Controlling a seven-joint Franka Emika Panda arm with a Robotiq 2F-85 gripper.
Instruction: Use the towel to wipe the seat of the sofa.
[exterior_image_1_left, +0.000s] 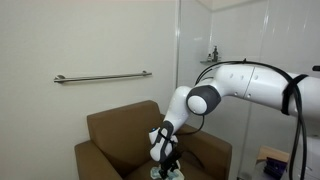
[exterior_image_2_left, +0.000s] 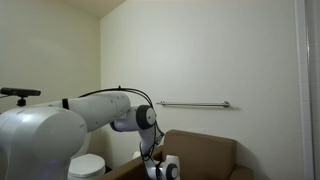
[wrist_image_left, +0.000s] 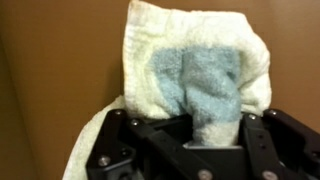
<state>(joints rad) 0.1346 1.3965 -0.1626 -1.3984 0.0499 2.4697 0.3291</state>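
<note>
Reaching down, towel (wrist_image_left: 196, 62) in tool (wrist_image_left: 192, 135).

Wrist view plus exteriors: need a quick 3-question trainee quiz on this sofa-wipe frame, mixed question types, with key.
1. True or false: the gripper is shut on the towel.
2. Multiple choice: what is fixed to the wall above the sofa? A) a shelf B) a metal grab bar C) a mirror
3. Fill in: in the wrist view the towel is white with a pale ____ patch in its middle.

Key: 1 true; 2 B; 3 blue.
</note>
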